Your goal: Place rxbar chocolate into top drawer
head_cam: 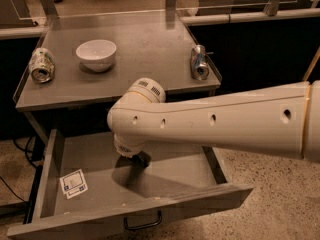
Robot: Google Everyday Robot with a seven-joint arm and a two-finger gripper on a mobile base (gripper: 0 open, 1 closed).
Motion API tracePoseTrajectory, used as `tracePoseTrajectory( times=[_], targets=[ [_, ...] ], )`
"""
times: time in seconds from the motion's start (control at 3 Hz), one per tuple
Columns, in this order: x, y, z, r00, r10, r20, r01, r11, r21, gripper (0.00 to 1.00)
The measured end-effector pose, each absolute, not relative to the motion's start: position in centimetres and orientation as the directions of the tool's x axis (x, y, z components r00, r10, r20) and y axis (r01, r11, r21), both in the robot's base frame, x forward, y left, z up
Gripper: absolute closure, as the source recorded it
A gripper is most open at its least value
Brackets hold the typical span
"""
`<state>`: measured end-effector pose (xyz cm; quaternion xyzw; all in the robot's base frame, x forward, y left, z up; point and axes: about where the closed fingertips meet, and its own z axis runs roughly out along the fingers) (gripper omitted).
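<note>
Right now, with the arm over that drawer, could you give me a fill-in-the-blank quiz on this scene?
1. A white ___ stands on the table between the left can and the right can.
2. The gripper hangs over the top drawer, which is ___.
3. A white ___ lies on the drawer floor, left of the gripper.
Missing words: bowl; open; sticker.
</note>
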<state>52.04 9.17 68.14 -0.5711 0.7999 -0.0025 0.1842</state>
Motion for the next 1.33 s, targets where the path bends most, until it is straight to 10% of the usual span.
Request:
tracePoseTrajectory(
  times=[1.0, 1.33],
  targets=[
    [46.5, 10.6, 64.8, -0.313, -0.861, -0.402, -0.942, 0.334, 0.019, 0.96],
    [46.5, 10.6, 64.8, -0.313, -0.861, -0.402, -0.943, 0.334, 0.019, 0.73]
  ],
)
